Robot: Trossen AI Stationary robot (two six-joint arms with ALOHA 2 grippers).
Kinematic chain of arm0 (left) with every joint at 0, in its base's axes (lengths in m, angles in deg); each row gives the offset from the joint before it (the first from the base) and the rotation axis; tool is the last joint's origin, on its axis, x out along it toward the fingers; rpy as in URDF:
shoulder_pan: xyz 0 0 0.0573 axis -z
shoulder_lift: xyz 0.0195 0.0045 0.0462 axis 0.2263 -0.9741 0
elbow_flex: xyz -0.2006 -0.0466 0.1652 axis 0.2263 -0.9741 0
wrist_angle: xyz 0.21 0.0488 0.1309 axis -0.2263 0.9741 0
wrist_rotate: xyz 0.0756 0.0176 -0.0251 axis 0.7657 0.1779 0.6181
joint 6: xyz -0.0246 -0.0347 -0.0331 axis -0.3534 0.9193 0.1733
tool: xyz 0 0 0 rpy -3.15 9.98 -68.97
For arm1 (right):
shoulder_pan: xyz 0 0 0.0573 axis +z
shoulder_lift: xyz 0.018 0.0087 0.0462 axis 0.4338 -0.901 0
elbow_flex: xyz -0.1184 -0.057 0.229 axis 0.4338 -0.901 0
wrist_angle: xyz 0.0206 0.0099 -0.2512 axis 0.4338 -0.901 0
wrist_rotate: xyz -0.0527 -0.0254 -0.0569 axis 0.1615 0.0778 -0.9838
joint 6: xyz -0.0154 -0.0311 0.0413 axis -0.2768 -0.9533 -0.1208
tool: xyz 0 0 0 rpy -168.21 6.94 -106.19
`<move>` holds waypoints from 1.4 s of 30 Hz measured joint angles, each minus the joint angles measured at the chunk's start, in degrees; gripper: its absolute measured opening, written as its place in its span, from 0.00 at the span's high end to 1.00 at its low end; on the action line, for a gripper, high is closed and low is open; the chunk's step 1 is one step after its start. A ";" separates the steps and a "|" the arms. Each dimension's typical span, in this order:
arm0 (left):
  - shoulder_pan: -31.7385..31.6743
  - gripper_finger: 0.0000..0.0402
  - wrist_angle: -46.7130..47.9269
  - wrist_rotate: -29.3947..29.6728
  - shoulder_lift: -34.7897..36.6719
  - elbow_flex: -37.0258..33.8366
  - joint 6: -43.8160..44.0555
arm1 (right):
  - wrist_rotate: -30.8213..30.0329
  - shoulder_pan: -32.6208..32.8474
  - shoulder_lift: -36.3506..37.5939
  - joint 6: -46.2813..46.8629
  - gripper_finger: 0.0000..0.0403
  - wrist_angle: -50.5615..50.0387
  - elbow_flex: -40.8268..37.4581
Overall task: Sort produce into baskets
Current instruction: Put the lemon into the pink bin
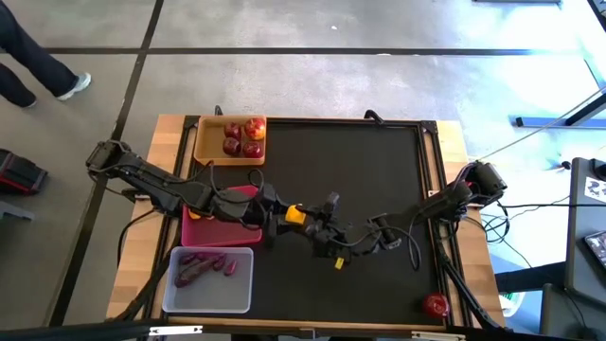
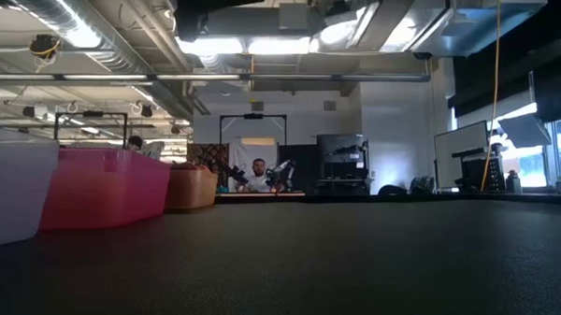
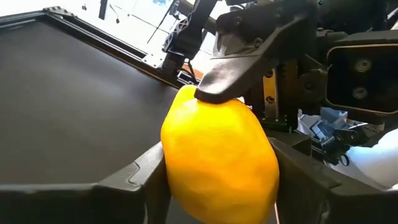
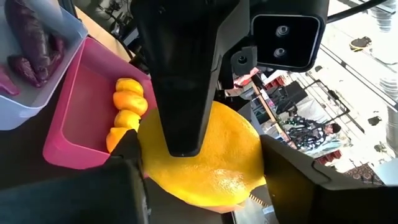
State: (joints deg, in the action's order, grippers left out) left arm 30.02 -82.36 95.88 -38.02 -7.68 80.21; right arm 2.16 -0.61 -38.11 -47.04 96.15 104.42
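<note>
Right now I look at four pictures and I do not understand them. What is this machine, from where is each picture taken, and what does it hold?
It is a robot with two dark arms at a black table. One picture looks down from above, one looks level across the tabletop, and two come from cameras on the wrists.

The left hand grips a yellow lemon above the table. The right hand is at the same lemon.

An orange tray holds red apples, a pink tray holds lemons, and a clear tray holds purple roots. One apple lies loose.
</note>
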 joint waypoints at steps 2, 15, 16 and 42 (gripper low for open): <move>-0.01 0.47 -0.11 -0.15 0.01 0.00 -0.28 | 0.08 0.09 0.00 0.19 0.48 0.27 0.00; 3.80 0.45 18.21 0.15 8.43 -0.04 1.16 | -21.71 12.73 2.56 9.95 0.23 -16.64 2.54; 4.48 0.45 20.73 0.50 9.36 -0.04 2.28 | -23.24 13.30 3.10 13.25 0.24 -20.24 2.54; 7.26 0.44 53.60 1.83 6.54 -8.74 24.51 | 0.08 5.88 3.39 70.32 0.33 -63.83 -5.41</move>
State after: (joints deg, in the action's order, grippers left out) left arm 37.27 -28.76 97.71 -31.48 -16.42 104.71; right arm 2.25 5.28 -34.72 23.28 32.32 99.01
